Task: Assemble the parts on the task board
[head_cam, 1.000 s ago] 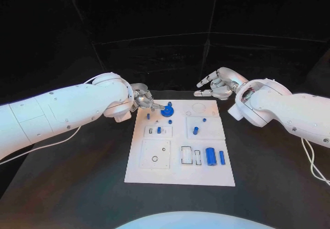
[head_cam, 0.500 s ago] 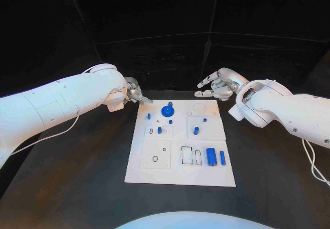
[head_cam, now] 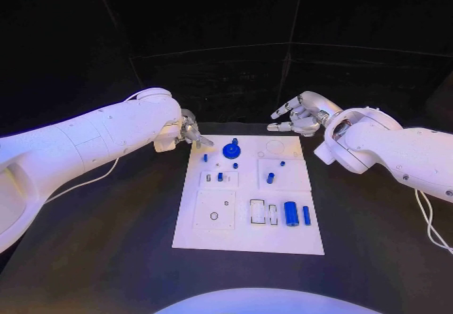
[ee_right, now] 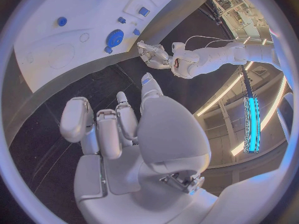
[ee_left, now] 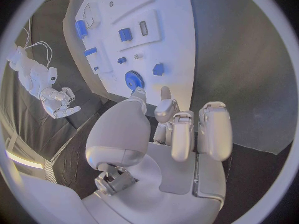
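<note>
The white task board (head_cam: 215, 232) lies in the middle of the black table. A blue gear (head_cam: 230, 152) sits near its far edge, and the same gear (ee_left: 134, 78) lies just ahead of my left fingertips. Small blue pegs (head_cam: 220, 176) stand in the board's upper half. A thick blue cylinder (head_cam: 290, 214) and a thinner one (head_cam: 306, 215) lie at the right. My left hand (head_cam: 192, 134) hovers at the board's far left corner, fingers apart, holding nothing. My right hand (head_cam: 294, 116) hangs beyond the far right corner, fingers spread and empty.
Bare black table (head_cam: 104, 242) surrounds the board on all sides. A dark wall (head_cam: 236, 72) stands behind the table's far edge. A white cable (head_cam: 80, 186) trails under my left arm.
My left hand has drawn back from the blue gear to the board's far left corner. The gear stays in place. The right hand has not moved.
</note>
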{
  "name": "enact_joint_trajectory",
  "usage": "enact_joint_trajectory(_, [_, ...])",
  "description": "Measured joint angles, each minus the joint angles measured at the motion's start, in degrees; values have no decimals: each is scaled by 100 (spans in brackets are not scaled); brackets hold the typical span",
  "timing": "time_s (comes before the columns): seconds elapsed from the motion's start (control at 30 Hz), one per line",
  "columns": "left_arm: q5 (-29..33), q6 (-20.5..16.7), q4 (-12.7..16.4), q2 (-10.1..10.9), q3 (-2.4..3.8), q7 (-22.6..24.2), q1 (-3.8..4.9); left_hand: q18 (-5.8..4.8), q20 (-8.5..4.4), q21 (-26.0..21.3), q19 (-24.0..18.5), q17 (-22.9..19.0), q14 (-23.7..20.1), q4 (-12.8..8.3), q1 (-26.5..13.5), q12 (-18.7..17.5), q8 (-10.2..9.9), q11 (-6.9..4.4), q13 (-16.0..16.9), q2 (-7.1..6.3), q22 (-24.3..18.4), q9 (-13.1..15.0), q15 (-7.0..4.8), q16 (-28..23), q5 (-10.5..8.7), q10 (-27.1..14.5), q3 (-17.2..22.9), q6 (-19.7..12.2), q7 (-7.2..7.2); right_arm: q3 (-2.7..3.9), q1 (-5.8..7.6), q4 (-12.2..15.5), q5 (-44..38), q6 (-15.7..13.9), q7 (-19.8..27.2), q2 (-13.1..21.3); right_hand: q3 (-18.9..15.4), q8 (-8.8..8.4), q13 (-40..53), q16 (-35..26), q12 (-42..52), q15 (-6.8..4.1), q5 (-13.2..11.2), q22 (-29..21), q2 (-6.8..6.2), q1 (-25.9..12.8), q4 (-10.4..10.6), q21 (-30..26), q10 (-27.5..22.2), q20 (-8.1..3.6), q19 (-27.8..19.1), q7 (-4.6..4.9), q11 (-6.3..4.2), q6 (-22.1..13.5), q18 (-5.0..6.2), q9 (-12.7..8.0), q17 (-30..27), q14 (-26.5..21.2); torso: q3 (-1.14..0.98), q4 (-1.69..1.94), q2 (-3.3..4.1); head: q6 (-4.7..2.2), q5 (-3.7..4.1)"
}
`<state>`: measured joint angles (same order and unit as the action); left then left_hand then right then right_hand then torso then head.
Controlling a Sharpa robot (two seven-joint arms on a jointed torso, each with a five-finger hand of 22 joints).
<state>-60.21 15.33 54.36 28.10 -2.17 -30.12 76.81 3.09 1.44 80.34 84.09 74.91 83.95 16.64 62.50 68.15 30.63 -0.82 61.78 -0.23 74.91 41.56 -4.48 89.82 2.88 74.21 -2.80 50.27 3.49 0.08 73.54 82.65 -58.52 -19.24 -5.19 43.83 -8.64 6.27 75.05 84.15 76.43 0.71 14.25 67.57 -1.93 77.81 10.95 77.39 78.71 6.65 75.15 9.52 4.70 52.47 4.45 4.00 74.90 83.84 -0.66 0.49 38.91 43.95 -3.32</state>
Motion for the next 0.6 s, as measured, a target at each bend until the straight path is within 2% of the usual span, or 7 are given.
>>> enact_joint_trajectory(0.3, [-16,299,-133,-91,-58,118,-23,0,0,23,0,0,0,11,23,0,-21,0,-31,23,0,-23,0,0,0,0,-20,0,0,0,0,-20,0,5,-1,-35,0,0,0,0,0,0,7,0,0,0,0,0,0,0,0,0,0,0,0,0,0,0,-1,0,-3,-5,16])
enact_joint_trajectory(0.6, [-23,464,-290,-208,-75,200,-78,0,0,23,0,0,0,-21,77,0,-43,0,-31,77,0,-51,0,0,0,0,-52,20,19,0,-1,-33,0,11,-1,-59,0,0,0,0,0,0,7,0,0,0,0,0,0,0,0,0,0,0,-1,0,0,0,-1,0,-3,5,22])
